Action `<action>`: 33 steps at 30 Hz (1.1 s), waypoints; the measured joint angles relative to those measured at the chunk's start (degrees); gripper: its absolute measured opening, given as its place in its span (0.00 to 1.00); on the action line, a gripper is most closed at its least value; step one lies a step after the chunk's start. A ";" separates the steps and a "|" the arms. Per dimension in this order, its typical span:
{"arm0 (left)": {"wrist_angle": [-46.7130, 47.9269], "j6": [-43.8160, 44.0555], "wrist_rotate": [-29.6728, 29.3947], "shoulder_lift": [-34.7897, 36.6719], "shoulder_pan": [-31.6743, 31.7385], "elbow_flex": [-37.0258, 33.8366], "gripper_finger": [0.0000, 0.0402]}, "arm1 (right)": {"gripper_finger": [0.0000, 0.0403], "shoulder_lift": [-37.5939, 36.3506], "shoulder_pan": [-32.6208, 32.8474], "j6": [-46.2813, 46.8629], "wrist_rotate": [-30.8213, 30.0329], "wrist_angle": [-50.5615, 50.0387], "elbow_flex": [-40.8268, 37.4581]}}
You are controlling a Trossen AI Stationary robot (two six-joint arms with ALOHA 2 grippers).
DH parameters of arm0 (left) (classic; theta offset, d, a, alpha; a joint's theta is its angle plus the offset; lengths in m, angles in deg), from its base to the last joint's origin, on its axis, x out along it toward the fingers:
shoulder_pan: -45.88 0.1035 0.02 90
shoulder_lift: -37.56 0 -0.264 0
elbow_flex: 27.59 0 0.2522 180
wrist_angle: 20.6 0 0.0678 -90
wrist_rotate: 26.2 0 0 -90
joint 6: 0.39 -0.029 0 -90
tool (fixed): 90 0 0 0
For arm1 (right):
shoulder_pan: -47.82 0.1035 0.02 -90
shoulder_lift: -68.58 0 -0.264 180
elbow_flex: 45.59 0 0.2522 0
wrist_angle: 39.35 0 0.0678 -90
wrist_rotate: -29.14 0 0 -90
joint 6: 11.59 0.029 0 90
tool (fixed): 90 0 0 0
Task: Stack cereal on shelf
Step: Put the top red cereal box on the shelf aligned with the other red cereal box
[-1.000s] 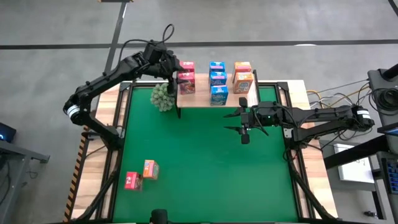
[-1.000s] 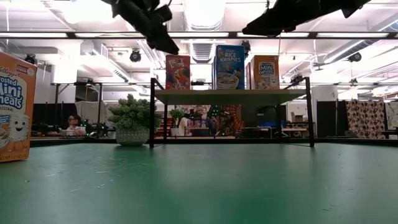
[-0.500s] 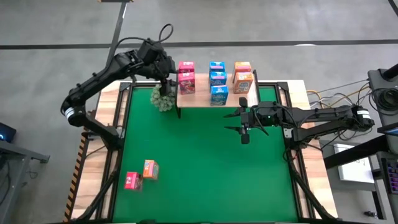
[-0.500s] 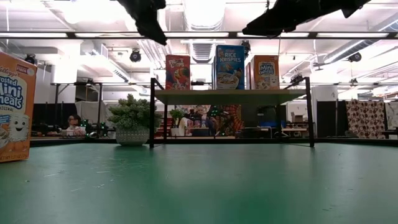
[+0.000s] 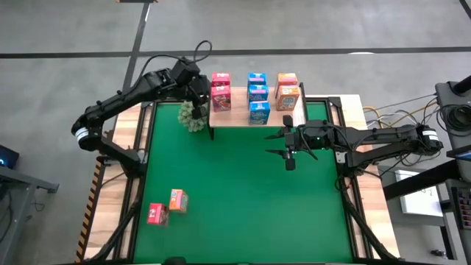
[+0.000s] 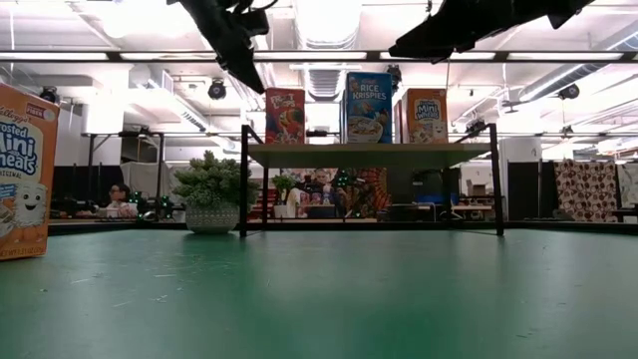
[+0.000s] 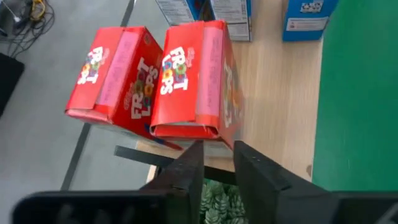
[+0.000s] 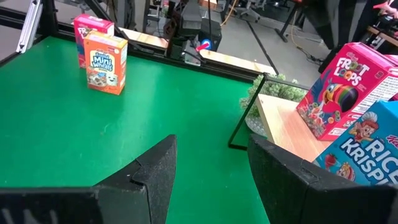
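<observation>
Moved: left end effector (image 5: 200, 94) backed off the shelf's left end, now over the plant (image 5: 193, 114) edge; fingers drawn in from wide to a narrow gap, nothing between them. Boxes unchanged, right arm unchanged.

High view only: full layout. Shelf (image 5: 239, 116) at the far edge of the green mat (image 5: 235, 184), carrying seven boxes in three rows: two pink-red boxes (image 5: 220, 88), three blue boxes (image 5: 257, 96), two orange boxes (image 5: 288, 90). Near left corner of the counter: one pink-red box (image 5: 155, 213) touching or just beside one orange box (image 5: 177, 199).

Low view only: shelf (image 6: 369, 155) raised on thin black legs, front boxes upright on it, plant (image 6: 211, 194) in a pale pot just left of it, an orange box (image 6: 24, 170) close to the lens at the left edge. Both arms only as dark shapes at the top. Person seated in the room behind, far left.

Left wrist view: fingers (image 7: 186, 174) nearly together, empty, just short of the two pink-red boxes (image 7: 161, 81) at the shelf's end; not touching them.

Right wrist view: right end effector (image 8: 208, 168) part open, empty, above the mat; two loose boxes (image 8: 99, 46) well apart from it, shelf corner with a pink-red box (image 8: 339, 87) nearer.

Right end effector (image 5: 289, 157) hangs over the mat just in front of the shelf's right half.
</observation>
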 joint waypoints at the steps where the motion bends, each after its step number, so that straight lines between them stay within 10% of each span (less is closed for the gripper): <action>1: -0.09 0.00 -0.24 -0.01 0.00 0.00 0.15 | 0.46 0.00 0.00 0.00 0.00 -0.07 0.00; 33: -7.06 4.43 1.64 2.11 -2.99 -0.14 0.07 | 0.46 0.00 0.00 -0.34 0.00 -1.04 0.00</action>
